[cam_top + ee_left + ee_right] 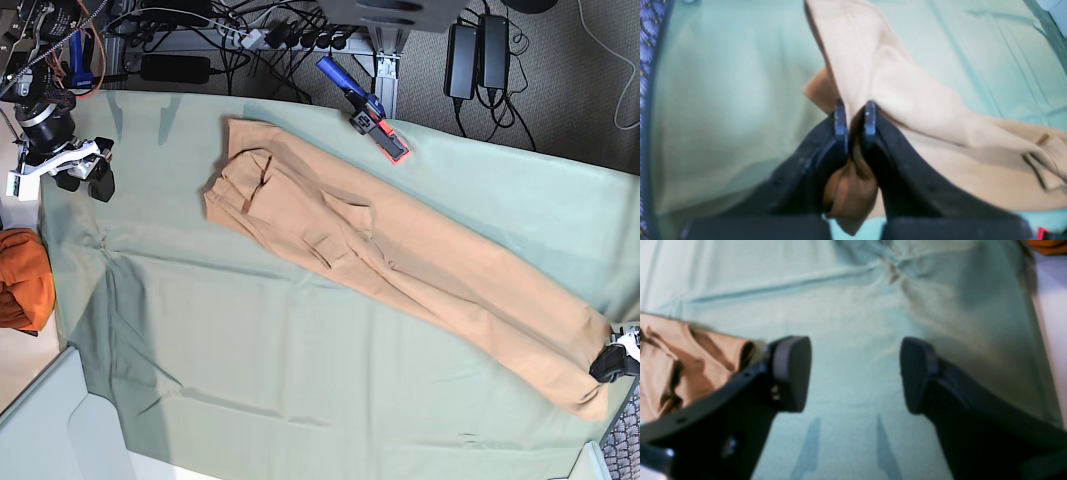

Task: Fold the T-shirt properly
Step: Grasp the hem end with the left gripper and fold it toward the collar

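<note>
At far left a bunched vivid-orange cloth lies off the sage-green cloth; the right gripper hovers there, jaws wide apart. The long, folded, peach-tan cotton T-shirt stretches diagonally rightward, its near-right end pinched by the left gripper

Tan T-shirt stretched diagonally across green cloth, lengthwise folded

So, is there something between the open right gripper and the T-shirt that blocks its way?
Nothing visible does. Only bare green cloth lies between the right gripper and the T-shirt; the orange bundle sits off to the side.
</note>
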`<action>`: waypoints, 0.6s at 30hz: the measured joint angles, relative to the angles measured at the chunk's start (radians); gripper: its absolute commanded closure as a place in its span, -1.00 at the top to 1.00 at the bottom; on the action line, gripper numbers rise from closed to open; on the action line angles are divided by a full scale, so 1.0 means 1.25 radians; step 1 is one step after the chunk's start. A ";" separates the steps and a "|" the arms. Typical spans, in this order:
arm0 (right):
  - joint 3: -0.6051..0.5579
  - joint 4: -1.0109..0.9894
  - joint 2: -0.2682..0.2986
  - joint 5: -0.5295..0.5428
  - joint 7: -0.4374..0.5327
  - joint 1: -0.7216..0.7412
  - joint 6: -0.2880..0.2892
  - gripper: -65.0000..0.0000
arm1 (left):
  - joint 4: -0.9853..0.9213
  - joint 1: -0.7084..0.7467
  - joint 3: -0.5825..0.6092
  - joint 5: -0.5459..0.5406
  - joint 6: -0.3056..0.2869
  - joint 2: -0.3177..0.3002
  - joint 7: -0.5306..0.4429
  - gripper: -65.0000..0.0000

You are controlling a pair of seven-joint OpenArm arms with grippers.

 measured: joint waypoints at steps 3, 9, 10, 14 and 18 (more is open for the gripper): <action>0.000 0.000 0.000 0.000 0.000 0.000 0.000 0.29 | 0.042 0.016 0.005 -0.044 0.000 0.001 0.039 -1.00; 0.000 0.000 0.000 -0.002 -0.001 0.000 0.000 0.28 | 0.282 0.098 0.013 -0.063 0.000 0.008 0.053 -1.00; 0.000 0.000 0.000 0.000 0.000 0.000 0.000 0.29 | 0.321 0.116 0.026 -0.057 0.000 0.012 0.053 -1.00; 0.000 0.000 0.000 -0.005 0.000 0.000 0.000 0.29 | 0.427 0.169 0.113 -0.006 0.000 0.049 0.048 -1.00; 0.000 0.000 0.000 -0.009 0.000 0.000 0.000 0.29 | 0.450 0.170 0.210 0.086 0.000 0.118 0.016 -1.00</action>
